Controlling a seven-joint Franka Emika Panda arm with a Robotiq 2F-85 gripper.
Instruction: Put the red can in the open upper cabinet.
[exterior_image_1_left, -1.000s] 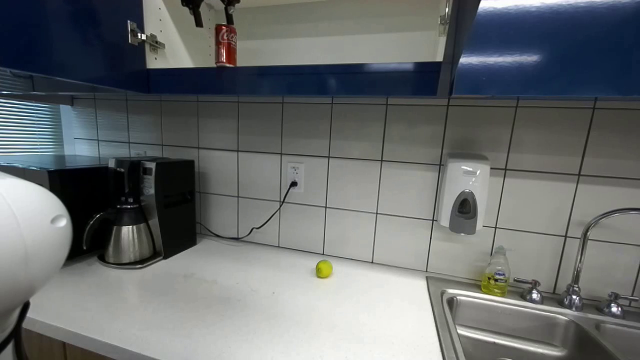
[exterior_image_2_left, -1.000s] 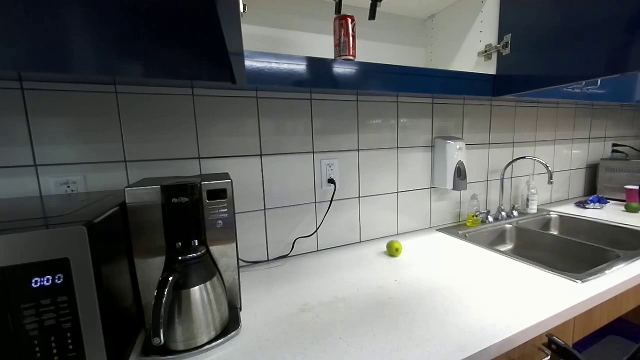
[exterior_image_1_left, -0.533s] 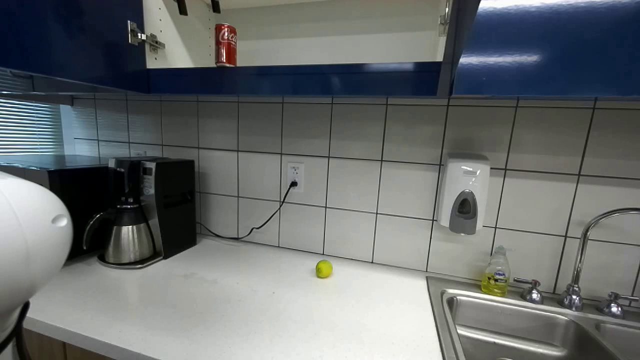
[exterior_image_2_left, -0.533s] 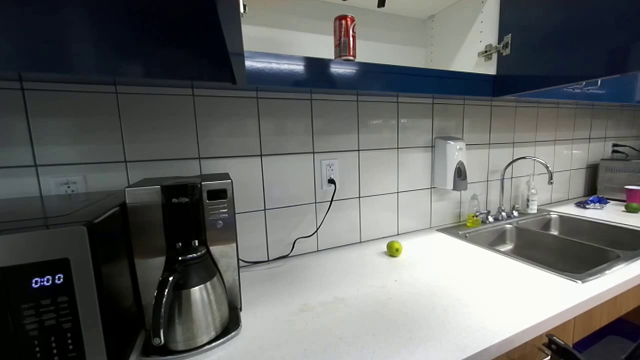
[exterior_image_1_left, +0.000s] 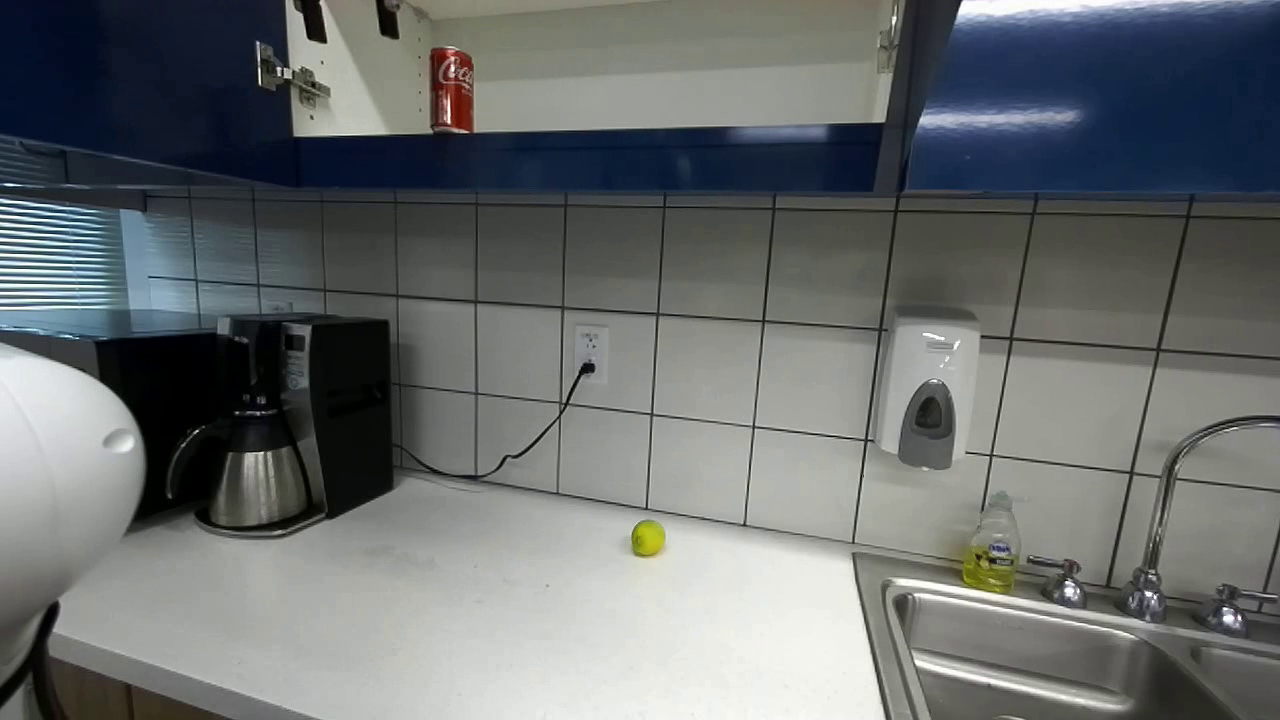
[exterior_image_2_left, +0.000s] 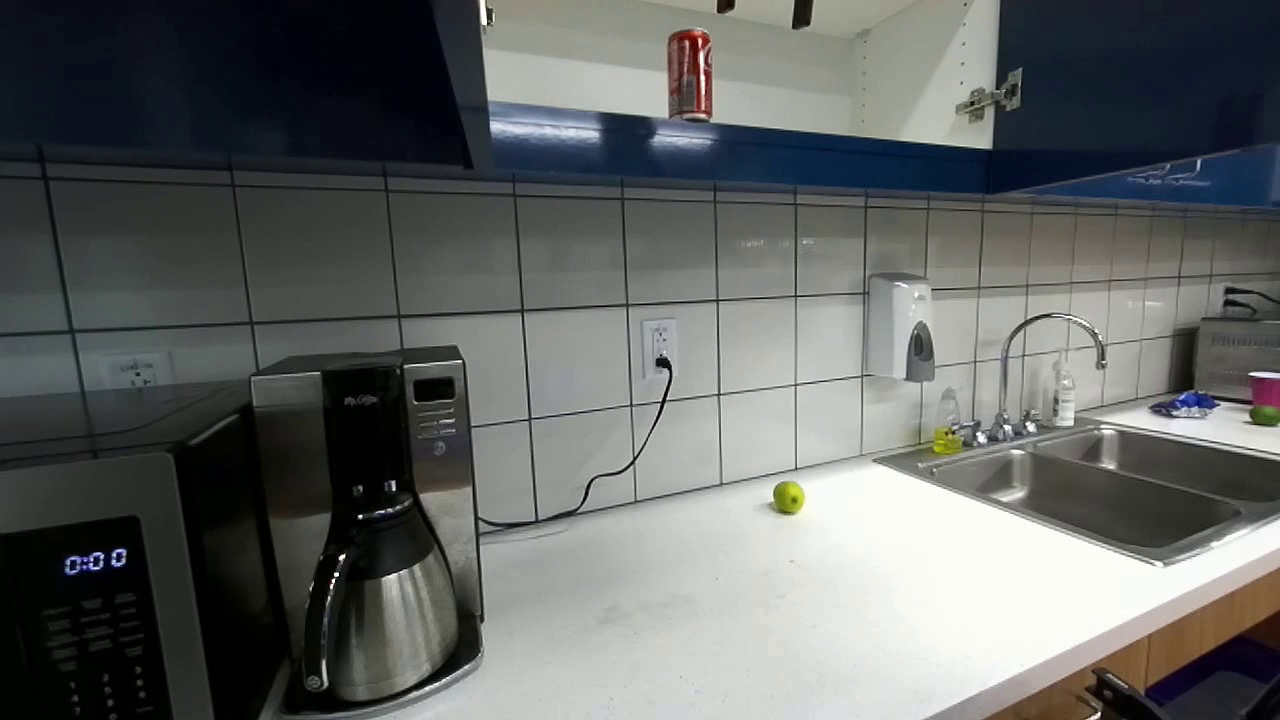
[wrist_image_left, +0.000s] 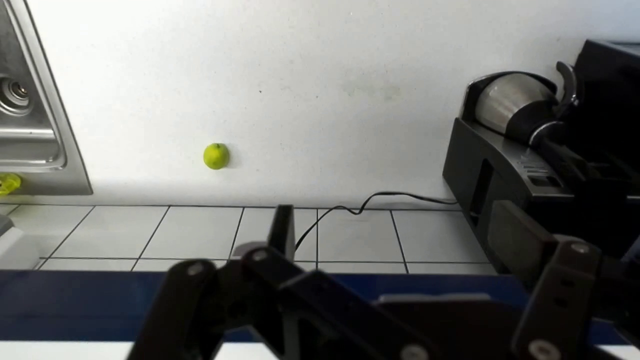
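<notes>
Drawn clear of the red can (exterior_image_1_left: 452, 90) over the past second, the gripper (exterior_image_1_left: 352, 36) hangs high by the upper cabinet (exterior_image_1_left: 650, 80), its fingers (exterior_image_1_left: 388, 20) spread wide and standing apart from the can. On the left, in an exterior view, the rounded white arm (exterior_image_1_left: 65, 480) juts in, with window blinds (exterior_image_1_left: 60, 255) beyond. Next come a black microwave (exterior_image_1_left: 160, 390) and, on the counter (exterior_image_1_left: 480, 620), a coffee maker (exterior_image_1_left: 350, 430) with a steel carafe (exterior_image_1_left: 258, 485); a black cord (exterior_image_1_left: 478, 475) runs from behind it to a wall outlet (exterior_image_1_left: 597, 340). Above, the can stands upright inside the cabinet, close to its near edge and left of its middle in both exterior views, blue doors (exterior_image_1_left: 140, 80) swung back on either side. Farther right, a yellow-green ball (exterior_image_1_left: 648, 538) rests on the counter, near the tiled wall (exterior_image_1_left: 705, 365). Right of it, a white soap dispenser (exterior_image_1_left: 940, 370) hangs on the tiles, with a bottle of yellow dish soap (exterior_image_1_left: 990, 562) lower down, near a chrome faucet (exterior_image_1_left: 1150, 560) at the far rim of the steel sink (exterior_image_1_left: 1050, 655). Farthest right, in an exterior view, a crumpled blue packet (exterior_image_2_left: 1186, 404) lies near a pink cup (exterior_image_2_left: 1264, 388).
</notes>
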